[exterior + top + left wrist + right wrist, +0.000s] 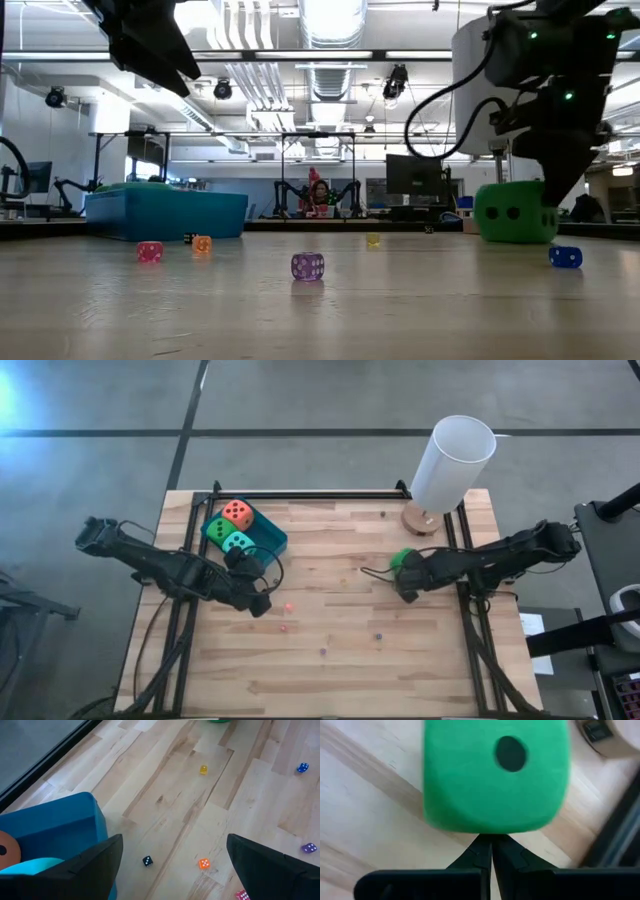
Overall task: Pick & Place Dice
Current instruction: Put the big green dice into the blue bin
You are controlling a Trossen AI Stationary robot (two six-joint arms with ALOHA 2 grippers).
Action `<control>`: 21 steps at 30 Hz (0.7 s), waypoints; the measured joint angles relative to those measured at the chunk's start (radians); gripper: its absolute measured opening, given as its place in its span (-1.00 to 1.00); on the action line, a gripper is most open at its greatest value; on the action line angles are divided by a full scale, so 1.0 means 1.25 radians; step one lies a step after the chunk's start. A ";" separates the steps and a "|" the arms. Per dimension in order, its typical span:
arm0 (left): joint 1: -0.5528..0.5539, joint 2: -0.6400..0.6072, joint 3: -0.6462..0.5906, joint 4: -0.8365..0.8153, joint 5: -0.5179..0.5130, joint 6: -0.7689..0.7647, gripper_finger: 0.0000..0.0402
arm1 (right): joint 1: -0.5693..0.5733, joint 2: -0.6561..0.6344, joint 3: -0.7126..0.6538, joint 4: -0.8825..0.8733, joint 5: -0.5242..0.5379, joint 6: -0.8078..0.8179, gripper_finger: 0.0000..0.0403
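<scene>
Right wrist view: green die [495,777] just beyond right end effector [491,851], fingers pressed together.

Wooden table [330,660], light planks. White lamp [452,465] stands on table's far right corner. Blue tray [272,536] near far left corner. Tiny coloured cubes [307,265] scattered mid-table.

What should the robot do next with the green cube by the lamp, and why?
Probably open the right tool and close it around the green cube. Its fingers look pressed together just short of that cube, which sits on the table while three others lie in the blue tray.
</scene>
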State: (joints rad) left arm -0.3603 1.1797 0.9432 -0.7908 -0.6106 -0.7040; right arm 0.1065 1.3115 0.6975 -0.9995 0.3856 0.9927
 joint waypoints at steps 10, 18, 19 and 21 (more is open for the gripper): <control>0.000 0.000 0.000 0.001 0.000 0.000 0.83 | -0.082 0.102 0.001 0.048 0.074 -0.081 -0.96; 0.000 0.000 0.000 0.006 0.000 0.016 0.77 | -0.139 0.122 0.002 0.117 0.169 -0.189 -0.96; 0.000 0.000 0.000 0.007 0.000 0.016 0.76 | -0.142 0.121 0.002 0.137 0.181 -0.204 -0.96; 0.000 0.000 0.000 0.008 0.000 0.016 0.75 | -0.149 0.120 0.002 0.177 0.200 -0.242 -0.96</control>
State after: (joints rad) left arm -0.3605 1.1797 0.9432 -0.7807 -0.6103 -0.6834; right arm -0.0798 1.4616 0.6994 -0.7785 0.6351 0.6898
